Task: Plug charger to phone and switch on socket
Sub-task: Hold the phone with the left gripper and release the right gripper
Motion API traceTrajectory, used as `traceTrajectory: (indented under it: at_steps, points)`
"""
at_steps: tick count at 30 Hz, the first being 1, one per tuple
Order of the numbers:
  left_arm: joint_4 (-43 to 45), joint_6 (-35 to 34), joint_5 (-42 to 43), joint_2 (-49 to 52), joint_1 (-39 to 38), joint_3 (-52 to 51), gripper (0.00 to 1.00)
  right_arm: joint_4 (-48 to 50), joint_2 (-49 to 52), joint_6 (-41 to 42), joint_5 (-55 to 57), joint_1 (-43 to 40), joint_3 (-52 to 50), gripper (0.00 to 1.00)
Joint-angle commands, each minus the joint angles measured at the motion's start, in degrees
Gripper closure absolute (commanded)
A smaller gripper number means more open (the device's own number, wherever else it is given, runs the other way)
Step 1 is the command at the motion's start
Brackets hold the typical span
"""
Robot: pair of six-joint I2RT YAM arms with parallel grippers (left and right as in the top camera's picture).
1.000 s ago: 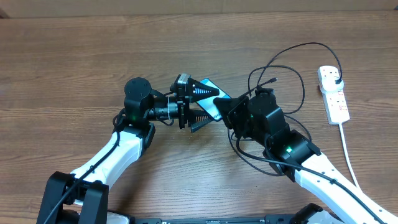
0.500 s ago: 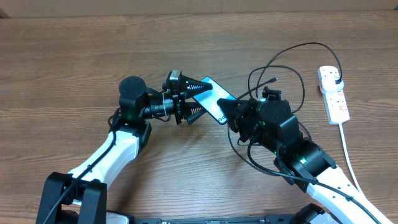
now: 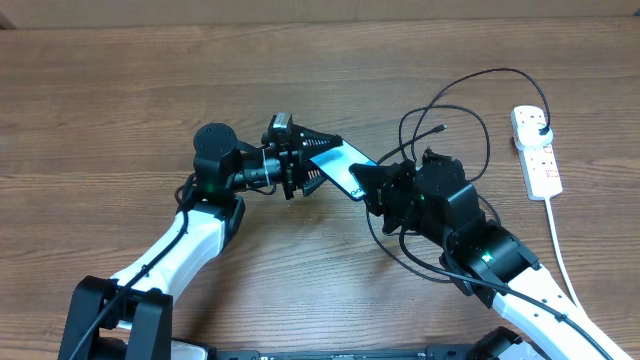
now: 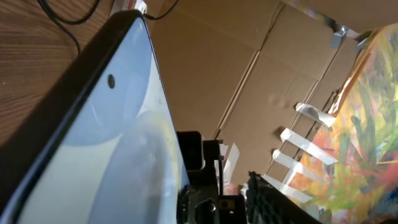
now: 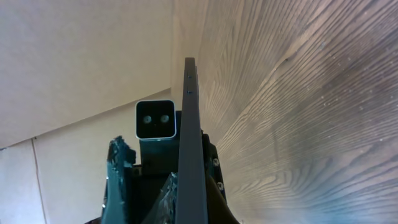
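Over the middle of the table we find the phone, a slim flat slab with a glossy light-blue screen and a dark frame, lying slantwise between the two claws. From the left wrist its glass fills the lower left of the view, smooth and pale, with a small dark dot near the upper edge. From the right wrist we see it edge-on, a thin dark-grey strip with two tiny marks near its far end.

The right claw is clamped tight on the phone's near end. The left claw has its black, ribbed, wedge-shaped fingers on either side of the far end, about halfway apart; we cannot tell whether they press on the frame.

Behind the right arm the charger, a thin black cable, lies in loose loops on the wood, its small connector tip free and apart from the phone. Its black plug sits in the socket, a white elongated strip with red marks near the right edge. A thicker white cord trails from it toward the front. The table shows brown, streaked wood grain.
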Motion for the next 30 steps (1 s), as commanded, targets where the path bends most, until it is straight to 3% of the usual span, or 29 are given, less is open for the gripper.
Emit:
traceTrajectory:
  at_steps: [1,9,13,19,30]
  points:
    - [0.46,-0.11,-0.37,-0.33,-0.74,0.02,0.48,0.68,0.22,0.85,-3.3,-0.02,0.13,0.96]
    - [0.44,-0.11,-1.27,-0.33,-0.76,0.02,0.5,1.29,0.22,0.22,-5.64,0.02,0.13,0.96]
    - [0.44,-0.09,-1.46,-0.33,-0.76,0.02,0.64,1.68,0.22,0.22,-6.38,0.02,0.13,0.96]
    - [0.42,-0.09,-2.19,-0.33,-0.76,0.02,0.74,1.66,0.22,0.22,-7.02,0.33,0.13,0.96]
    - [0.13,-0.09,-4.04,-0.33,-0.85,0.02,0.74,3.39,1.68,-4.9,-4.55,3.87,0.13,0.96]
